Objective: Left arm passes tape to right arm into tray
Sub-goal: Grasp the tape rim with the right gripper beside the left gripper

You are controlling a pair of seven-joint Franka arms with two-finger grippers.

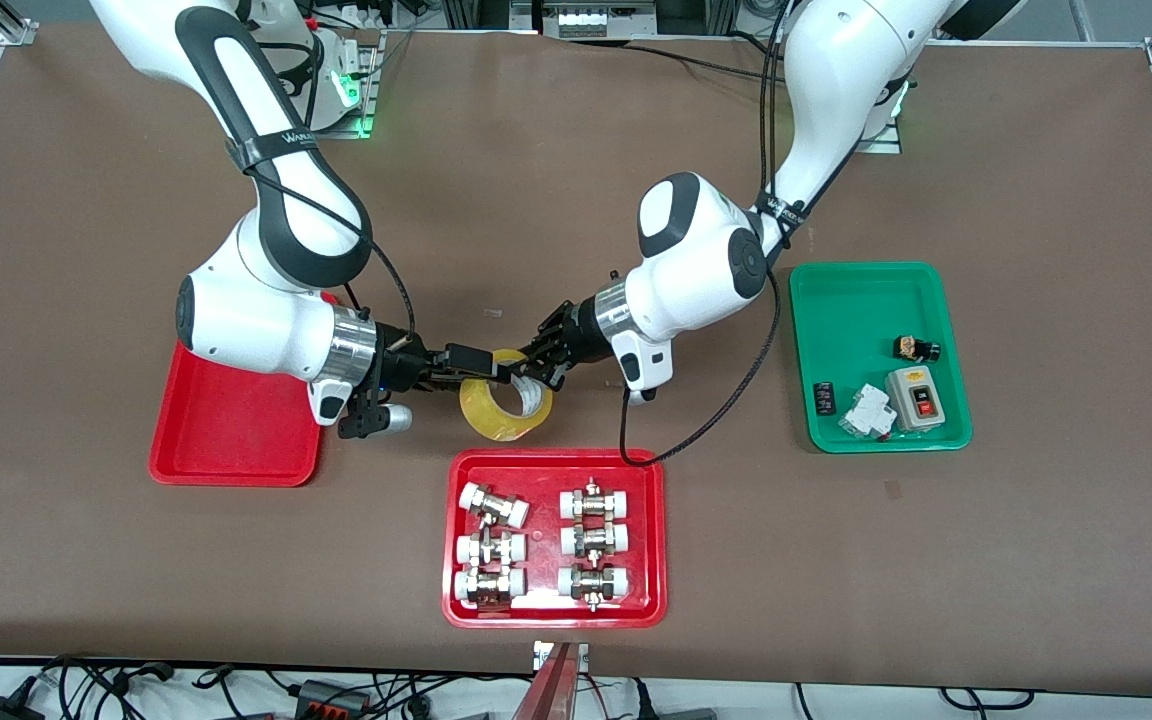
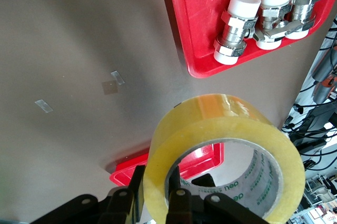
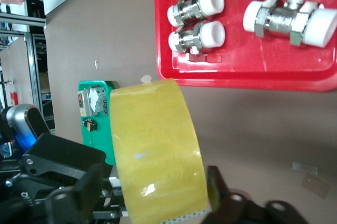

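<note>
The tape, a translucent yellow roll, hangs in the air over the bare table just past the farther edge of the fittings tray. My left gripper is shut on it, one finger inside the roll and one outside its wall. My right gripper is open with its fingers on either side of the roll's width; a small gap shows beside one finger. The tape also shows in the left wrist view and the right wrist view. The plain red tray lies under the right arm's wrist.
A red tray of white-capped metal fittings lies nearest the front camera, under and near the tape. A green tray with a switch box and small parts lies toward the left arm's end. A cable hangs from the left arm.
</note>
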